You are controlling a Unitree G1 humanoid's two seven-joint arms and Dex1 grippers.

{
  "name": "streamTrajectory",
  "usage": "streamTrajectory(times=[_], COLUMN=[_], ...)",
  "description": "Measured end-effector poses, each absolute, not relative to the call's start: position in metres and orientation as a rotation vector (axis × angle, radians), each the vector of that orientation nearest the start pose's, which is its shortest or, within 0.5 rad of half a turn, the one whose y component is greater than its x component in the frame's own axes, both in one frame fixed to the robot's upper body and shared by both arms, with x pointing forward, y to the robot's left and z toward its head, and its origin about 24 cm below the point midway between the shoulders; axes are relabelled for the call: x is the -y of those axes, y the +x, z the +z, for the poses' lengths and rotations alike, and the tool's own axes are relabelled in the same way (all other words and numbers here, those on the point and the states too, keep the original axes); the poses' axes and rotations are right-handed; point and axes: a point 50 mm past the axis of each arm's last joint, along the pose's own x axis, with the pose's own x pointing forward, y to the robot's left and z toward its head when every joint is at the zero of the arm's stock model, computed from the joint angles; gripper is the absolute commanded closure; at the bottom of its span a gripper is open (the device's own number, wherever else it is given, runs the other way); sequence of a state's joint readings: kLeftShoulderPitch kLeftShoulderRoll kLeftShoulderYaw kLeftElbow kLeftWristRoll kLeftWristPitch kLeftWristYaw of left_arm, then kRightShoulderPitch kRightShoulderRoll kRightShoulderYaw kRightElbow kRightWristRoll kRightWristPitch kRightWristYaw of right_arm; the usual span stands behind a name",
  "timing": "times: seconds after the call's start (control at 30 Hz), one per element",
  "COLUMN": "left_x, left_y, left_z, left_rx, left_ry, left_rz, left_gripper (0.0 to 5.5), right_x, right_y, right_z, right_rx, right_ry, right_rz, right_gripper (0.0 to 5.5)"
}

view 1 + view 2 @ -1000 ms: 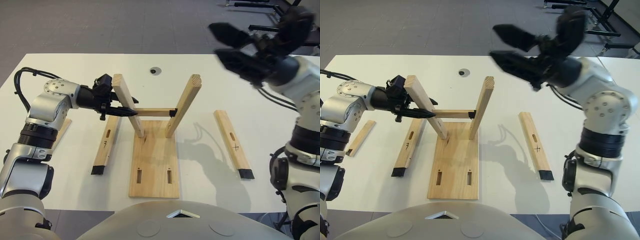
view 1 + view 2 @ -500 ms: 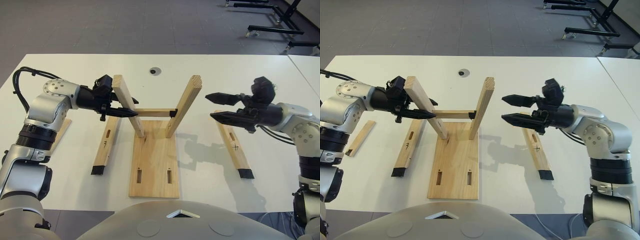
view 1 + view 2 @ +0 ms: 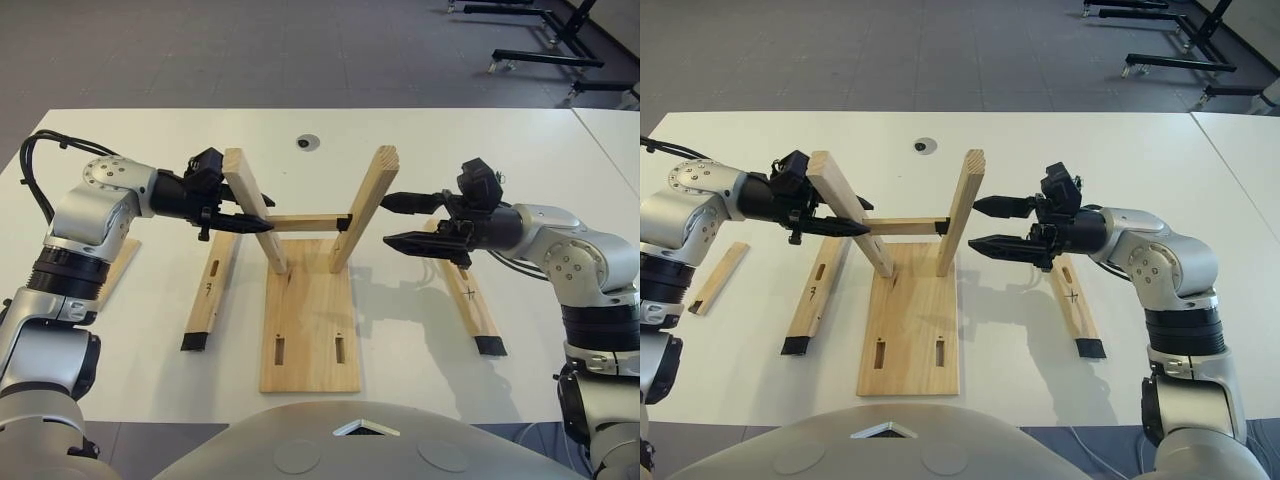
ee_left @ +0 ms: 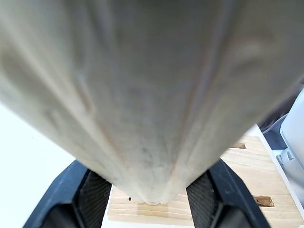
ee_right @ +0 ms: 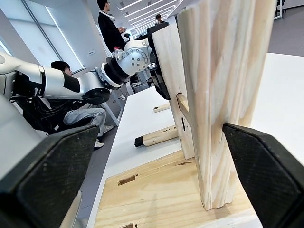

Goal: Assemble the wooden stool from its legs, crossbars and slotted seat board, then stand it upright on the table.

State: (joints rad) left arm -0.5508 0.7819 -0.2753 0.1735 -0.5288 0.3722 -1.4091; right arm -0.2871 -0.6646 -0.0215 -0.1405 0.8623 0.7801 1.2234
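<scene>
The slotted seat board [image 3: 308,330] lies flat at the table's middle. Two legs stand in its far slots, the left leg [image 3: 252,200] and the right leg [image 3: 366,205], joined by a crossbar [image 3: 305,223]. My left gripper [image 3: 240,221] is shut on the left leg, whose wood sits between its pads [image 4: 95,190]. My right gripper [image 3: 974,224] is open, its tips just short of the right leg [image 5: 223,95], which stands ahead of its fingers [image 5: 266,161]. One loose leg [image 3: 210,295] lies left of the board, another [image 3: 467,290] lies right, under my right arm.
A short loose crossbar [image 3: 718,275] lies at the far left near the table's edge. A small round hole [image 3: 311,141] sits in the table behind the legs. Bare tabletop lies between the board and the right loose leg.
My right arm has dropped from high near the camera to leg height and moved left, up to the right leg, its gripper staying open. The left arm and the stool parts have not moved.
</scene>
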Motion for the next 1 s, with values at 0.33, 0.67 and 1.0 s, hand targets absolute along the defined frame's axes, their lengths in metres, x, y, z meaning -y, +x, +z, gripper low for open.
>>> streamTrajectory(times=[0.33,0.67,1.0], left_x=[-0.188,-0.189,-0.186], left_y=[0.289,0.29,0.268], left_z=[0.138,0.139,0.077], left_rx=[-0.359,-0.359,-0.563], left_ry=[0.203,0.206,0.254], left_rz=[-1.508,-1.481,-1.482], left_gripper=[3.47,3.47,2.06], right_x=[0.177,0.172,0.171], right_y=[0.247,0.251,0.246], right_z=[0.134,0.134,0.139], right_rx=[-0.306,-0.302,-0.294], right_ry=[0.314,0.33,0.288], right_rz=[1.44,1.398,1.465], right_gripper=[0.71,0.71,0.71])
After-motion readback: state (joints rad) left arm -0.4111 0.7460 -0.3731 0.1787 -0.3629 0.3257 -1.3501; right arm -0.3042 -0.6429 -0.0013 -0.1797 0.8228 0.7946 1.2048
